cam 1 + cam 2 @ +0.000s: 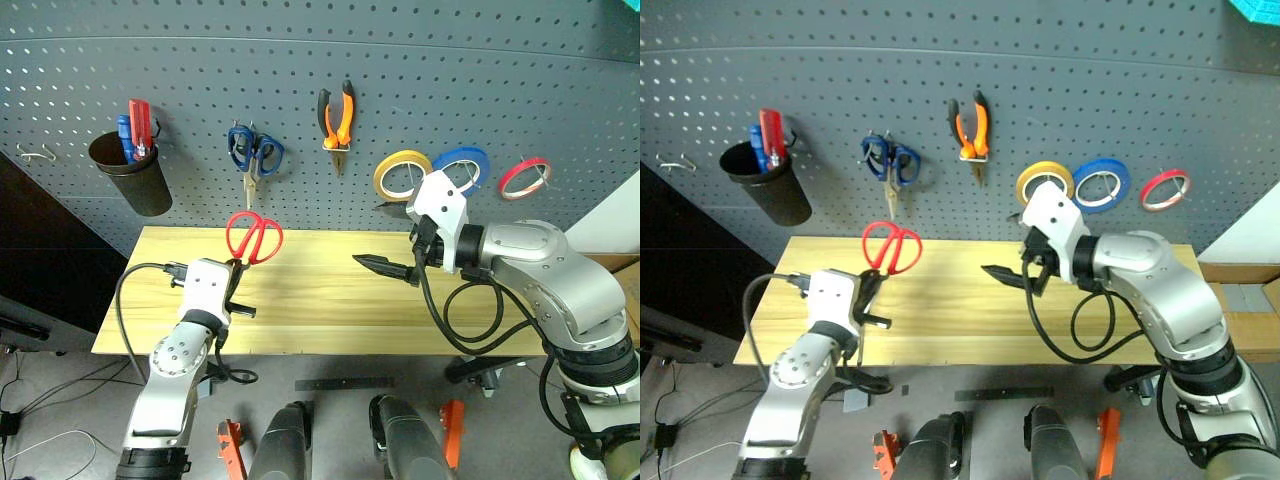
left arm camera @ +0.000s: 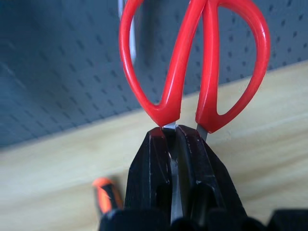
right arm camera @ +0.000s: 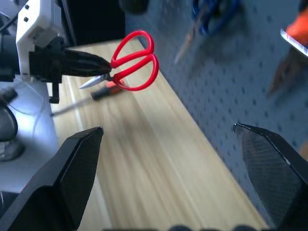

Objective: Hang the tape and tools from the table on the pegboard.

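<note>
My left gripper (image 2: 171, 130) is shut on the blades of the red-handled scissors (image 1: 253, 237), held handles-up above the left part of the table (image 1: 330, 320), close to the pegboard (image 1: 420, 60). The right gripper (image 3: 167, 129) hangs open and empty over the table's right half, in front of the yellow tape (image 1: 402, 172), which hangs on the pegboard. The orange-and-black pliers (image 1: 335, 115) hang higher up at the board's middle. The screwdriver (image 2: 108, 195) lies on the table below the held scissors.
On the pegboard hang blue-handled scissors (image 1: 255, 152), a blue tape ring (image 1: 462, 165), a red tape ring (image 1: 525, 177) and a black cup (image 1: 130, 175) with red and blue tools in it. A bare wire hook (image 1: 35, 153) sits at far left.
</note>
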